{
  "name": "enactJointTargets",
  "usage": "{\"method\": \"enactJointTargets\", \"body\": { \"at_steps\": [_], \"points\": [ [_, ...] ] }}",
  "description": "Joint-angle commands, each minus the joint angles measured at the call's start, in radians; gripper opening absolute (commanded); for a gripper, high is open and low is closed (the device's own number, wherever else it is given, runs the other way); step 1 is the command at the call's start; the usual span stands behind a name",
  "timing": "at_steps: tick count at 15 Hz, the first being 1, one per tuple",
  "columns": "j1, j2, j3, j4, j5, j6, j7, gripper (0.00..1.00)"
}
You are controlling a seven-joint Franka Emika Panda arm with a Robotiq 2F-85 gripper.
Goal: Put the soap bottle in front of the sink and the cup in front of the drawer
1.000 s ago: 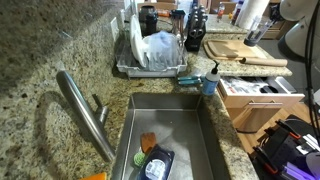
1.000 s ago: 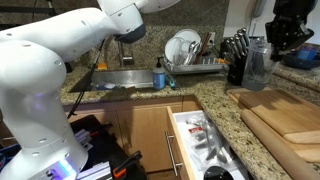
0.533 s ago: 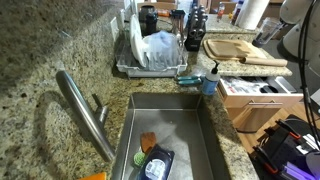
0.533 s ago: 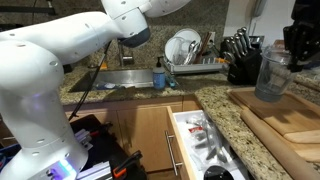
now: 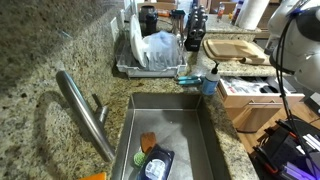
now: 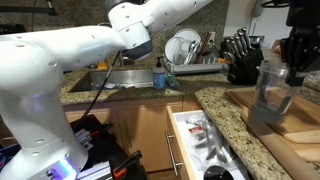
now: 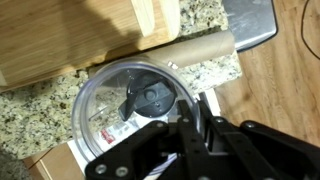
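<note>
The soap bottle (image 5: 211, 80) with blue liquid and a black pump stands on the granite at the sink's far rim, and also shows in an exterior view (image 6: 159, 76). The steel sink (image 5: 168, 102) (image 6: 122, 77) has a curved tap (image 5: 84, 113). The drawer (image 5: 262, 100) (image 6: 178, 138) stands pulled open with small items inside. My gripper (image 6: 285, 66) (image 7: 190, 125) is shut on the rim of a clear jar (image 6: 274, 92) (image 7: 110, 105) with a black blade inside, held over the counter corner by the drawer. I cannot pick out a small dark cup.
Pale wooden cutting boards (image 5: 235, 48) (image 6: 292, 122) lie on the counter beside the drawer. A dish rack (image 5: 150, 55) (image 6: 186, 58) with plates stands behind the sink. A knife block (image 6: 240, 62) and tall dark tumblers (image 5: 148, 18) stand at the back. A teal-handled brush (image 5: 188, 79) lies by the soap bottle.
My gripper has carried the clear jar away from the knife block, down and out over the cutting boards toward the drawer. My arm is still in the exterior view above the sink.
</note>
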Motion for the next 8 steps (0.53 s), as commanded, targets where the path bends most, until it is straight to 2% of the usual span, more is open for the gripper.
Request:
{"method": "enactJointTargets", "body": {
  "at_steps": [1, 5, 8],
  "points": [
    [-0.025, 0.016, -0.061, 0.043, -0.115, -0.044, 0.0, 0.01],
    [-0.073, 0.001, -0.085, 0.146, -0.192, -0.16, 0.0, 0.01],
    [-0.11, 0.001, -0.115, 0.171, -0.117, -0.267, 0.0, 0.01]
  ]
}}
